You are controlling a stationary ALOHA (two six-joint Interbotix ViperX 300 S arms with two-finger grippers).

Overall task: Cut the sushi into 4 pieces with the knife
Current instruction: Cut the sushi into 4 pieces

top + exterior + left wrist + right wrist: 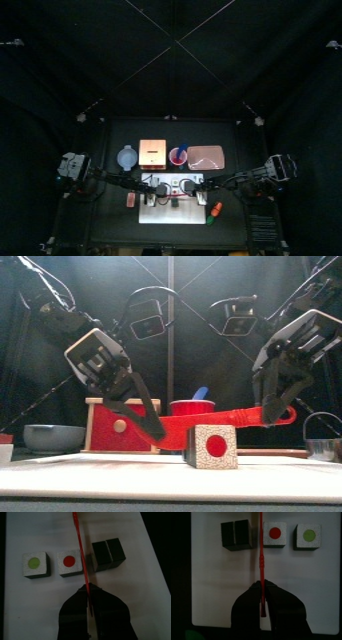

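A red knife (230,418) lies level over the white cutting board (120,471), with one gripper at each end. My left gripper (87,590) is shut on one end and my right gripper (260,587) on the other. On the board (40,534) the sushi lies in three parts: a piece with a green centre (35,565), a piece with a red centre (68,563), and a dark double block (108,553). The blade (258,547) runs between the red-centre piece (275,534) and the double block (236,534). The front view shows only the double block (211,446).
Behind the board stand the blue-grey bowl (126,156), the wooden box (151,153), the red cup (178,155) with a blue knife (201,394), and the pink tray (206,156). A metal pail (321,446) sits at the right. Small toy foods (214,209) lie by the board's right edge.
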